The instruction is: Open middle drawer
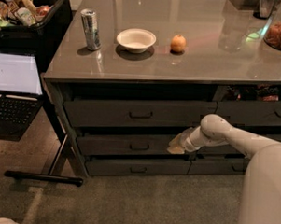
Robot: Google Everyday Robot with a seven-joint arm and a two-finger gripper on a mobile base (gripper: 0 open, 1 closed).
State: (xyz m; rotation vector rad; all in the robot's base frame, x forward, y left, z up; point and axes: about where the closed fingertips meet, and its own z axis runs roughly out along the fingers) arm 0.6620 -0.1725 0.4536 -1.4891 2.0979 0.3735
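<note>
Sitting 2nd of 3 stacked fronts under the table (203, 60), the middle drawer (111, 145) is flanked at its right end by the claw (176, 145); whether it is clenched or released cannot be told.

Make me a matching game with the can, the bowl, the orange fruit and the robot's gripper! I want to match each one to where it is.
Things:
1. can
2. bowl
3. orange fruit
4. gripper

Places:
A. at the front of the middle drawer, to the right of its handle
B. on the countertop, just right of the bowl
C. leftmost of the three on the countertop
D. between the can and the orange fruit

Pairs: 1-C, 2-D, 3-B, 4-A
</note>
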